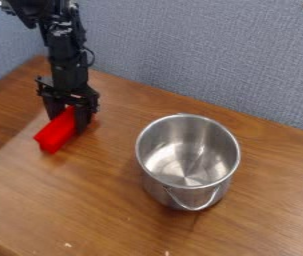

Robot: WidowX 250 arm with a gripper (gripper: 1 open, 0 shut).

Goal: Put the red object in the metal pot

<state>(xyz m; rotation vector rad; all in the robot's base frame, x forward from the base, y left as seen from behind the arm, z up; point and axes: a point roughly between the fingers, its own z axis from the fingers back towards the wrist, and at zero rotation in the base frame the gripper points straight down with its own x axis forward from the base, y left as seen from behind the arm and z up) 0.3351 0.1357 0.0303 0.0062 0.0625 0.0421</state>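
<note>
On the wood-grain bench (74, 200), at its back left, you see the red object (56, 133): a plain matte block, long and rectangular, lying flat with its near end angled toward the left edge. Your black gripper (70, 117) points straight down over the block's far end, its fingers (83, 112) closed on either side of that end and gripping it. To the right, well apart from the block, stands the metal pot (187, 159), a shiny round steel vessel with straight sides, a rolled rim and a thin wire handle hanging at its front. Bare bench lies between block and pot; a blue textured wall (207, 50) closes the back.
</note>
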